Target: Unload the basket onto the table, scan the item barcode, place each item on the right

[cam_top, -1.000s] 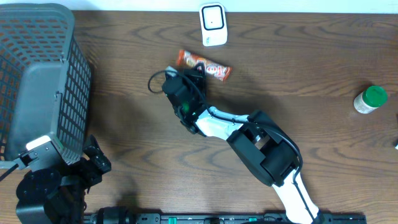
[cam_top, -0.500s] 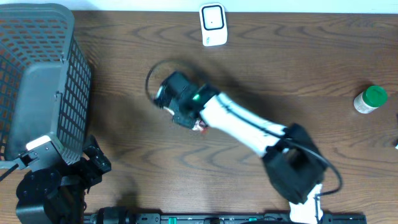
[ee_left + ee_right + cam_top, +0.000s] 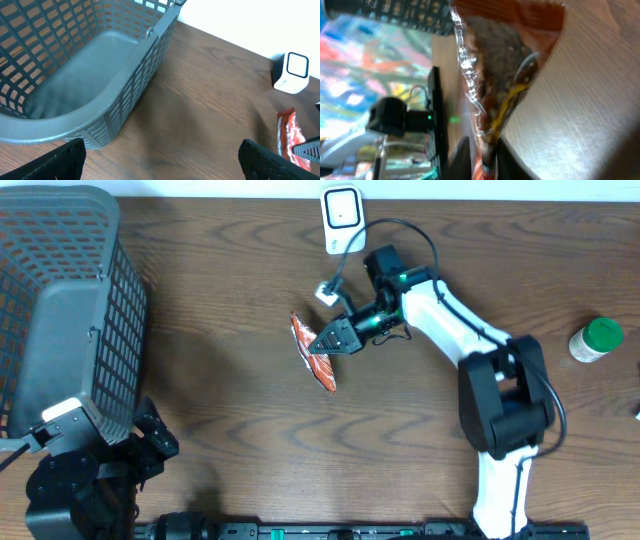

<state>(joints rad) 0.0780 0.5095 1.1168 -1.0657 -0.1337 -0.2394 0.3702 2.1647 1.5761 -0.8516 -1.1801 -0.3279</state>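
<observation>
The item is an orange-red snack packet [image 3: 314, 352], standing on edge over the table's middle. My right gripper [image 3: 336, 337] is shut on the middle of its right side. In the right wrist view the packet [image 3: 505, 65] runs up from between the two dark fingers [image 3: 465, 152], which pinch its lower seam at my right gripper [image 3: 486, 156]. No barcode is readable. The white scanner [image 3: 342, 218] stands at the back edge, beyond the right arm. My left gripper [image 3: 167, 167] hangs open over bare wood at the front left, holding nothing. From there the packet [image 3: 289, 137] and scanner [image 3: 292, 73] show far right.
A large grey mesh basket [image 3: 60, 310] fills the left side of the table, with its rim [image 3: 150, 45] close ahead of the left gripper. A small bottle with a green lid [image 3: 597, 340] stands at the far right.
The right gripper has moved toward the front, staying near the table's centre. The packet, already held near the scanner a second ago, has been carried along and now sits lower, on edge.
</observation>
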